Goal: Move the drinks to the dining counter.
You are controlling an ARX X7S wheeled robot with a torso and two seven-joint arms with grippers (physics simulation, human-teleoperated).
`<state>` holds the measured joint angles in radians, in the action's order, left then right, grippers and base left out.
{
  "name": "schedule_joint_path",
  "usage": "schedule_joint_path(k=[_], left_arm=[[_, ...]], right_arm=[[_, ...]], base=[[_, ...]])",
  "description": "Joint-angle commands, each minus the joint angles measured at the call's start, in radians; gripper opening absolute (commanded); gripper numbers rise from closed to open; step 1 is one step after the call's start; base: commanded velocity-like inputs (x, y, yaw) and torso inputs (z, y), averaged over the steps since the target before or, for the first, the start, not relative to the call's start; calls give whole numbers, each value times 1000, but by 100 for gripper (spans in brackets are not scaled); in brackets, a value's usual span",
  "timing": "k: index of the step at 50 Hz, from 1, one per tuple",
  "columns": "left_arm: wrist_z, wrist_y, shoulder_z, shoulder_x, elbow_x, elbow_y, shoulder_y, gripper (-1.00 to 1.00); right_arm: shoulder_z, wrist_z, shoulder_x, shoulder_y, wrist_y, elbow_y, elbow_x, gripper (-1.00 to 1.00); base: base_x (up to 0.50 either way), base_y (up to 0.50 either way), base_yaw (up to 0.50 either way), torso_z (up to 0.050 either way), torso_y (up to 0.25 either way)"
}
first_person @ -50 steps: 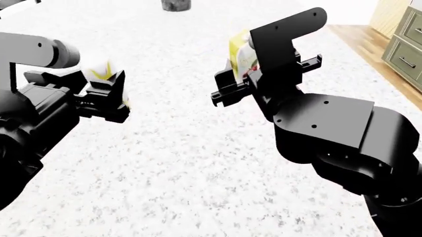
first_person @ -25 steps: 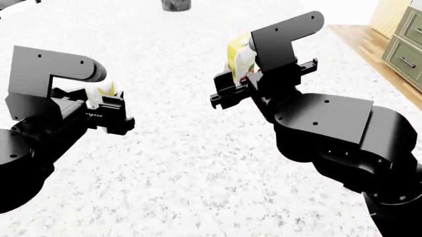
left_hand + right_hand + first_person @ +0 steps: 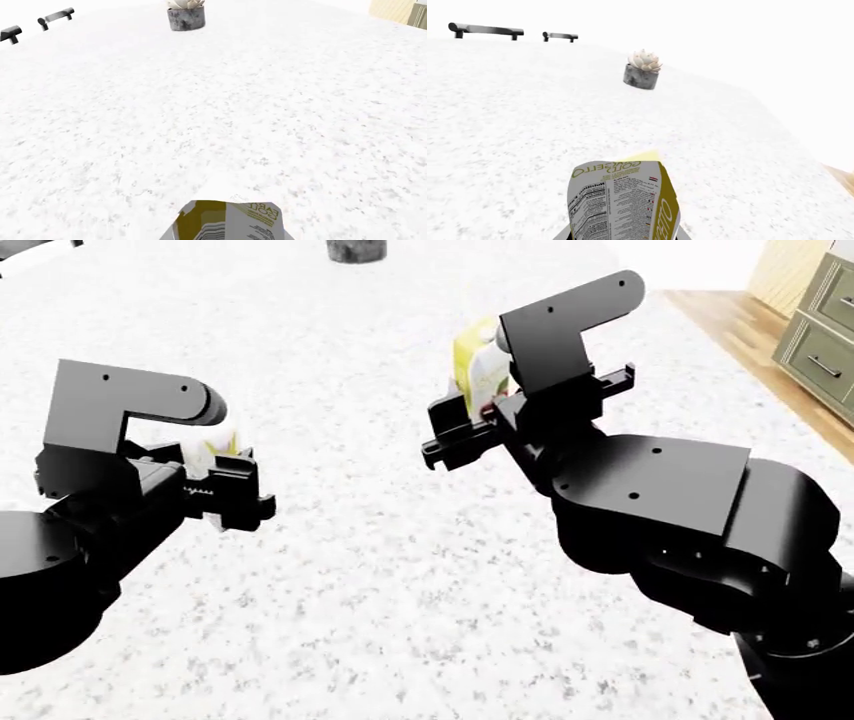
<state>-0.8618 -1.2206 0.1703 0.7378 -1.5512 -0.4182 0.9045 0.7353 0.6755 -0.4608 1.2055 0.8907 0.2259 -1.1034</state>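
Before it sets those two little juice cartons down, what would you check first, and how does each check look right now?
1. Left end effector holds a small yellow-and-white gable-top juice carton: ok, though the grip itself is mostly hidden.
2. Right end effector holds the second yellow-and-white carton: ok.
3. Both cartons are over the white grey-speckled stone counter: ok.
4. Counter bare beneath each carton: ok in both wrist views.
5. The grey pot with a pale succulent is well clear: ok.
6. Carton bottoms touching the counter: cannot tell.
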Motion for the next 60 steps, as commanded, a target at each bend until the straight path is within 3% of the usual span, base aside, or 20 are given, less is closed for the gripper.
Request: schedule_joint_path(k=[1,31,32,60], left_arm=[[-6,16,-12,4,-11,16,-8,-100],[23,47,-5,16,17,21,-58,-100],[10,46,-8,19,13,20,-52,100],[1,72,-29,43,-13,-15,-75,100]], right_arm=[[2,-12,0,4,3,5,18,-100],[13,-16,-5,2,0,13,21,-100],[13,-15,-5,3,1,14,20,-100],[10,-22,-6,-2,-6,7,9,-100]], base=[[0,0,0,0,0],[0,0,0,0,1],[0,0,0,0,0],[0,0,0,0,0]])
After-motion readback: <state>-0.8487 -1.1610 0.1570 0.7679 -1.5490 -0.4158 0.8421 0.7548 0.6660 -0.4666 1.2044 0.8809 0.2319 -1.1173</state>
